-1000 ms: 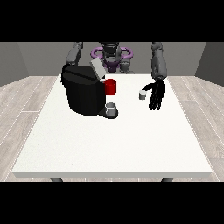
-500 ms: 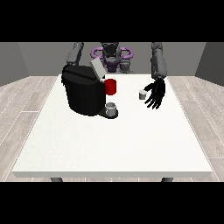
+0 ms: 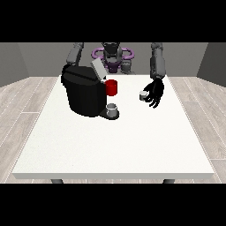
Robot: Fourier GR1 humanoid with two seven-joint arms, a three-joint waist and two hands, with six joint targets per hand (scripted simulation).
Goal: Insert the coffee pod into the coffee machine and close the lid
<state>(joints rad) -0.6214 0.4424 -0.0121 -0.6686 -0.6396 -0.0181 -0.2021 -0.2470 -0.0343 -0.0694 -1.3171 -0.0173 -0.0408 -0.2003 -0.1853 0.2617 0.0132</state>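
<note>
Pod point(image 3: 143, 96) is seen at the inner side of the hand at the view's right point(image 3: 155, 92), touching or just beside the fingers point(image 3: 156, 101), which hang down slightly curled. Whether the pod is pinched or only resting on the tabletop point(image 3: 132, 141) can't be told. Pod looks short and upright; no long axis can be made out.

Machine point(image 3: 86, 90) stands well off from the fingers, toward the view's left, with its lid point(image 3: 98, 69) tilted up. A red part point(image 3: 112, 87) is seen at its front, a grey cup point(image 3: 112, 109) on the tray below.

Other hand is mostly hidden; only its black edge and the forearm show behind the machine, so the pod-side hand is judged nearer.

Nothing stands between pod and machine. The red part and cup crowd the approach side.
</note>
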